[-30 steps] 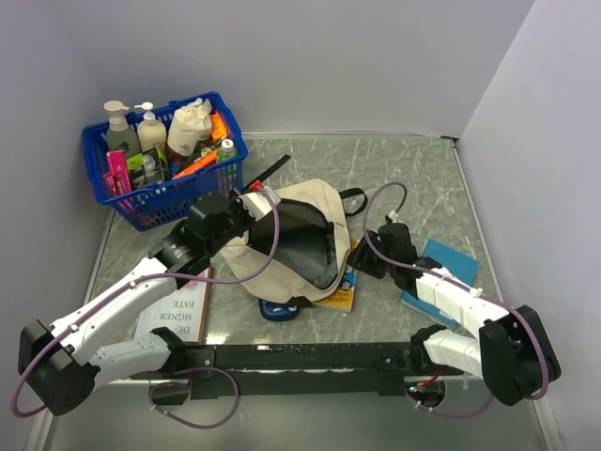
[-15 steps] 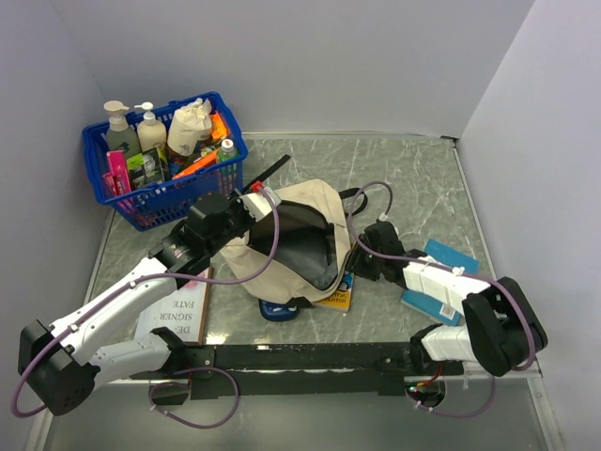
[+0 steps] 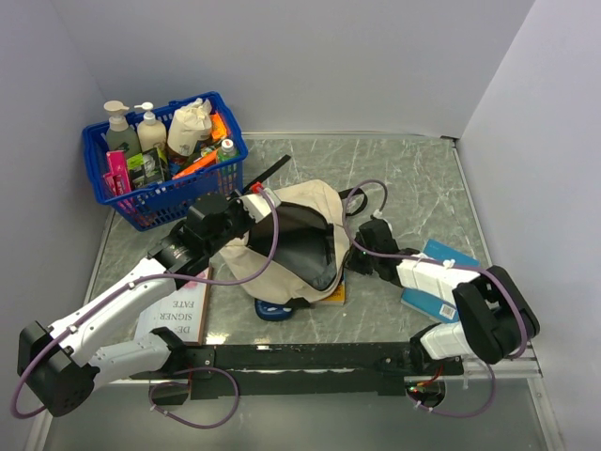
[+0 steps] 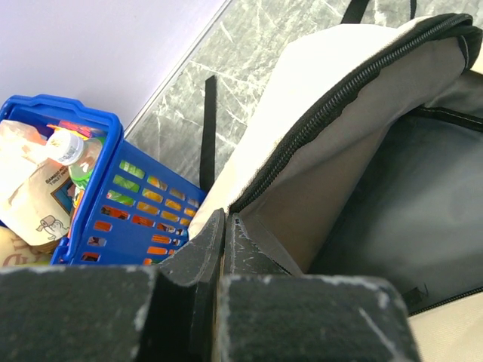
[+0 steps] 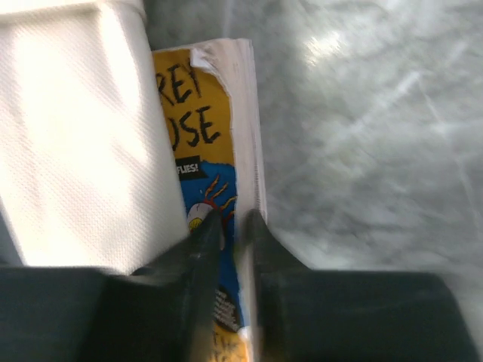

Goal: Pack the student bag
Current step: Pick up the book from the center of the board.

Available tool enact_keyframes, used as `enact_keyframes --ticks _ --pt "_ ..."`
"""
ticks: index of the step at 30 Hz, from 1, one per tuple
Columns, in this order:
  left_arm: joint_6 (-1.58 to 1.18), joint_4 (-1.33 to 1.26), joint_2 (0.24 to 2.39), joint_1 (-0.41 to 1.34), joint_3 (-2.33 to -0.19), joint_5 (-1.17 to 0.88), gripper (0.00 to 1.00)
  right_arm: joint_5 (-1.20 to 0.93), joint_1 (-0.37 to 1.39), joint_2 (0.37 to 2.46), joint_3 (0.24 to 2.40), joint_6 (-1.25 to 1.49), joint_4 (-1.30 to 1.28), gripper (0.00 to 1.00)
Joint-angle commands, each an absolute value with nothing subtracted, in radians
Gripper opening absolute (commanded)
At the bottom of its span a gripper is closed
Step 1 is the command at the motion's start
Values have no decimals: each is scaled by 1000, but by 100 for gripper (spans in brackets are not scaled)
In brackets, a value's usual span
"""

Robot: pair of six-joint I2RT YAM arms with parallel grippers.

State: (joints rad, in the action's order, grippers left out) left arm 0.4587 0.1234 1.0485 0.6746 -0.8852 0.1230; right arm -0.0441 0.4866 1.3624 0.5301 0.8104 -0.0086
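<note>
The student bag [image 3: 310, 199] lay in the middle of the table [image 3: 413, 178] with its mouth open. The left gripper [image 4: 225, 220] was clenched on its zipper edge at the left side. The right gripper [image 5: 232, 220] was pinching the edge of the yellow book [image 5: 198, 143], which lay partly under the bag's right side.

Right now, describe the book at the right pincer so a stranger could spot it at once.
Find the cream student bag mid-table. Tucked under its right edge, at the right pincer, lies a book. Unlike the white book and the blue book, it is yellow.
</note>
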Motion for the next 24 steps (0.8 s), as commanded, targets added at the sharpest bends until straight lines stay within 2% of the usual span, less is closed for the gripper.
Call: enact_keyframes --ticks 1,7,11,14,24 --pt "459 100 1023 666 -931 110 1 -6 503 1446 509 828 -41 0" --pt "460 113 1026 666 -939 107 1 24 500 1346 489 825 -72 0" --pt "465 110 1026 666 -934 112 1 66 468 1044 511 787 -172 0" --pt "468 100 1026 666 -924 110 1 74 440 913 566 747 -253 0" --pt "457 127 1025 667 -936 69 1 75 431 747 834 690 -521 0"
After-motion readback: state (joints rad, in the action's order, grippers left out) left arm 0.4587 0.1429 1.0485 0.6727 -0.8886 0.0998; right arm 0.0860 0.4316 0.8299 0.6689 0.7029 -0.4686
